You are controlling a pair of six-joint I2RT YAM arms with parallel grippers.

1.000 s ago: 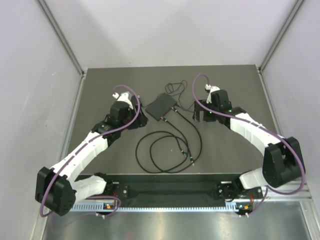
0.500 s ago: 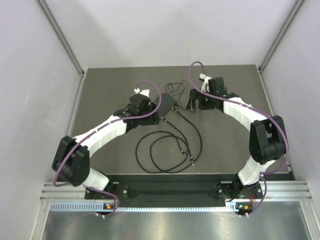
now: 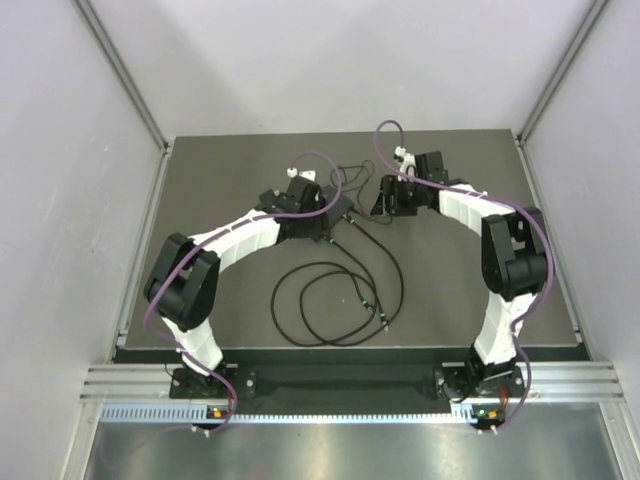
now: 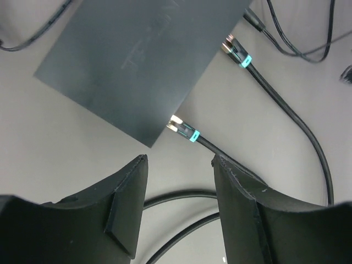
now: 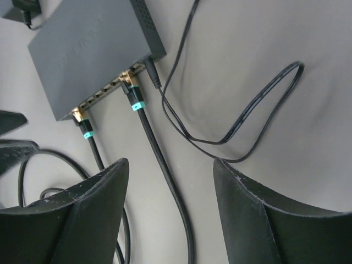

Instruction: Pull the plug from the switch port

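Lying flat on the dark table (image 3: 220, 180), the switch (image 4: 137, 60) has two teal-ringed plugs (image 4: 181, 127) seated in its port edge. The left gripper (image 4: 179, 165) hangs over its corner, jaws partly apart, gripping nothing. The right gripper (image 5: 170, 165) hangs above the cables (image 5: 149, 140), jaws partly apart, also empty.

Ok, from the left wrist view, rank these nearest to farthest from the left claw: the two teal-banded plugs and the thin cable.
From the left claw:
1. Near plug: at the closest corner of the switch, just ahead of the open fingertips.
2. Far plug: further along the same edge, up and to the right.
3. Thin cable: top right, beyond both plugs.
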